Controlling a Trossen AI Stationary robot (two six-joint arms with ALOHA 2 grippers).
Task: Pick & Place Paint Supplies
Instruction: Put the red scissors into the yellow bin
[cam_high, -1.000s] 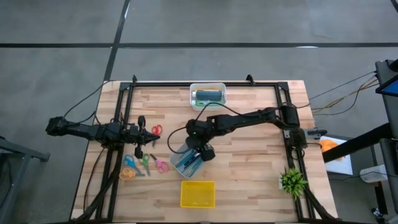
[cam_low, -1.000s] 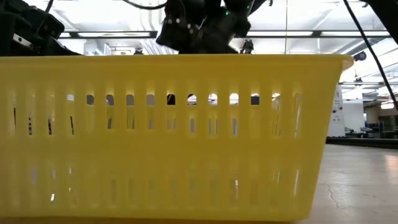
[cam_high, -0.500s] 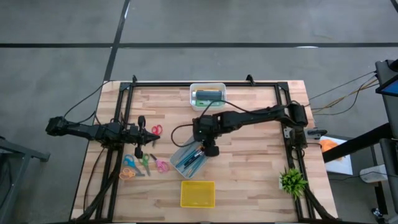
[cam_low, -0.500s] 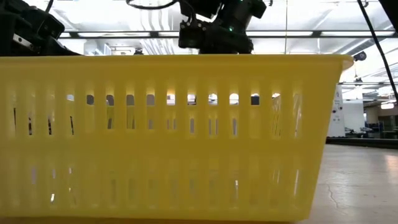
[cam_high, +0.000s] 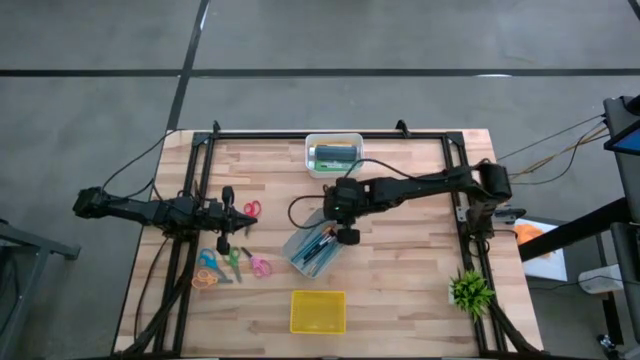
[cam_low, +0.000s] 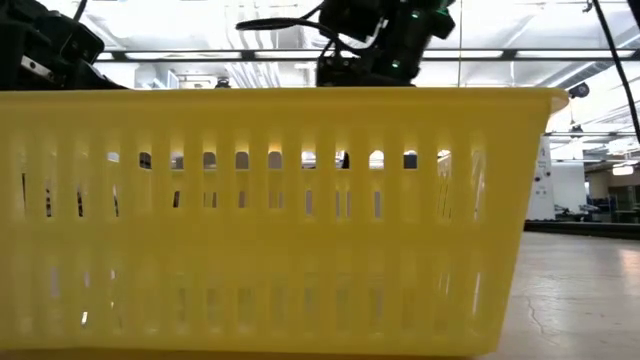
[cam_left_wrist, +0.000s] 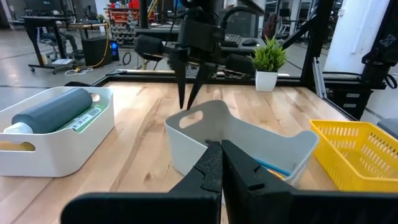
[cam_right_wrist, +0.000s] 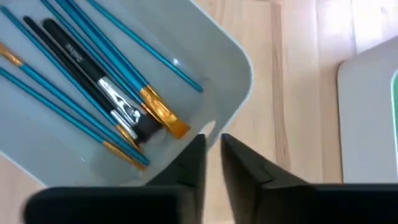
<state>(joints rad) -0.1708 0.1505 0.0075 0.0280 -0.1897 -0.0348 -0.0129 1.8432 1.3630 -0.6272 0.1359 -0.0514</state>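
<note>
Several thin blue-handled brushes (cam_right_wrist: 93, 93) lying gathered in pale grey plastic bin (cam_high: 300, 262); right claw (cam_high: 347, 236) empty, nearly together over its rim; left claw (cam_left_wrist: 221, 163) shut.

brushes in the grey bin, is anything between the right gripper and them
Nothing visible. The right gripper hangs over the bin's rim, and the brushes lie uncovered inside, beside its fingertips. Only the bin wall sits close to the fingers.

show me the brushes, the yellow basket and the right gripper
brushes (cam_right_wrist: 93, 81), right wrist view, on the blue handles in the bin
yellow basket (cam_high: 318, 312), high view, on its floor
right gripper (cam_right_wrist: 211, 152), right wrist view, midway between its fingertips at the bin's rim
</note>
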